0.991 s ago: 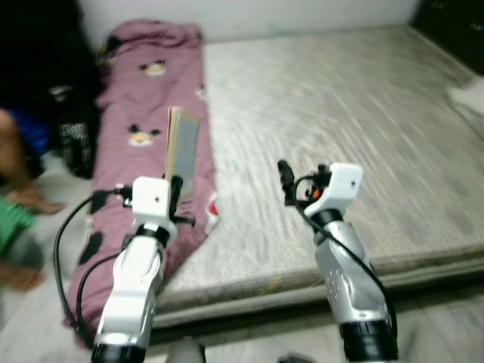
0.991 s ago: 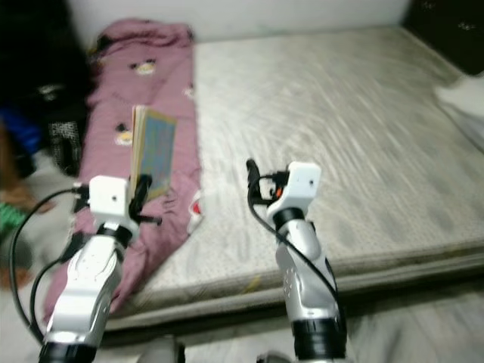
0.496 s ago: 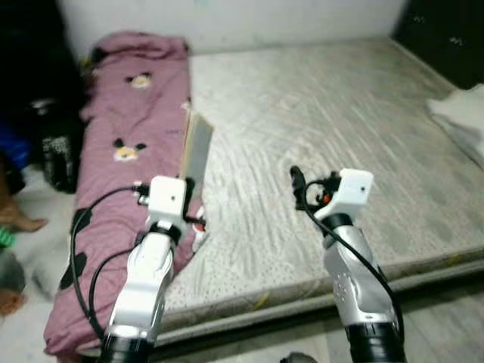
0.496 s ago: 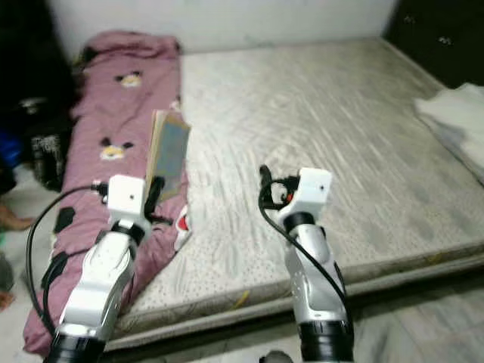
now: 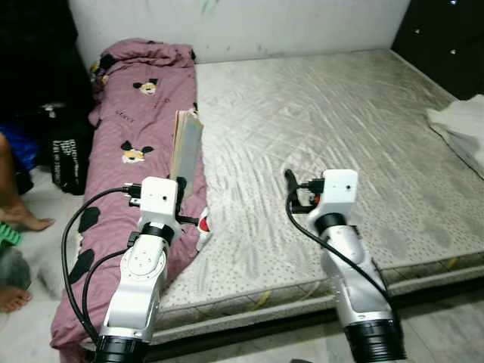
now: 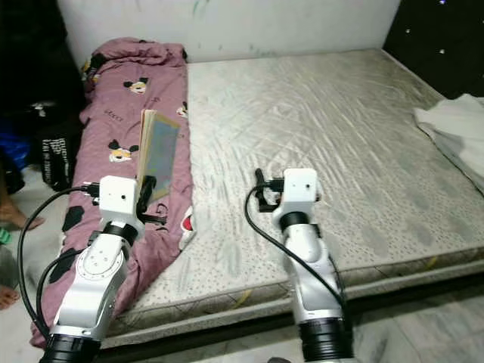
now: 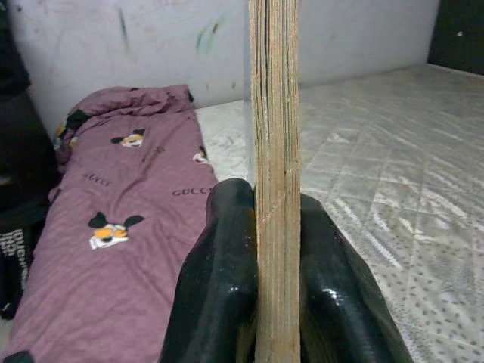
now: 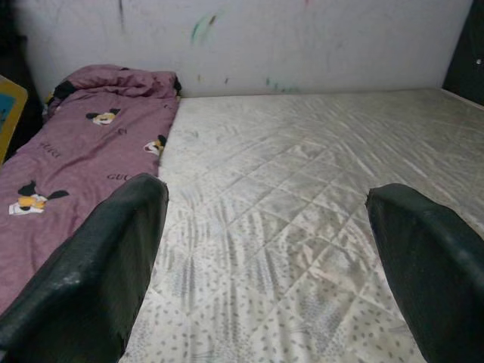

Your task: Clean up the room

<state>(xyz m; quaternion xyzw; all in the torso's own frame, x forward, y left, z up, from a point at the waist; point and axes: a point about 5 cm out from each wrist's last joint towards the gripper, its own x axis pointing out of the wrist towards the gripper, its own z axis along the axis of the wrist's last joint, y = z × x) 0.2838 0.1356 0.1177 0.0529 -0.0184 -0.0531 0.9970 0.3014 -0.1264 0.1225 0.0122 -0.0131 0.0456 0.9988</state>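
Observation:
My left gripper [image 5: 179, 190] is shut on a thin book [image 5: 185, 146] with a blue cover and yellowed pages. It holds the book upright on its edge over the pink blanket [image 5: 136, 121]. In the left wrist view the book's page edge [image 7: 274, 113] stands clamped between the two black fingers [image 7: 223, 280]. My right gripper [image 5: 291, 190] hovers open above the grey quilted mattress [image 5: 340, 113] near its front edge. Nothing lies between its fingers [image 8: 98, 280], which stand wide apart over the bare mattress [image 8: 302, 204].
The pink blanket with mouse prints runs along the mattress's left side. A white cloth [image 5: 461, 128] lies at the right edge. A person's legs and feet [image 5: 19, 219] and a black bag [image 5: 69, 147] are on the floor at the left. Dark furniture [image 5: 446, 38] stands far right.
The whole picture has shifted and sharpened, so the camera has moved. The left gripper still holds the book upright and the right gripper stays open.

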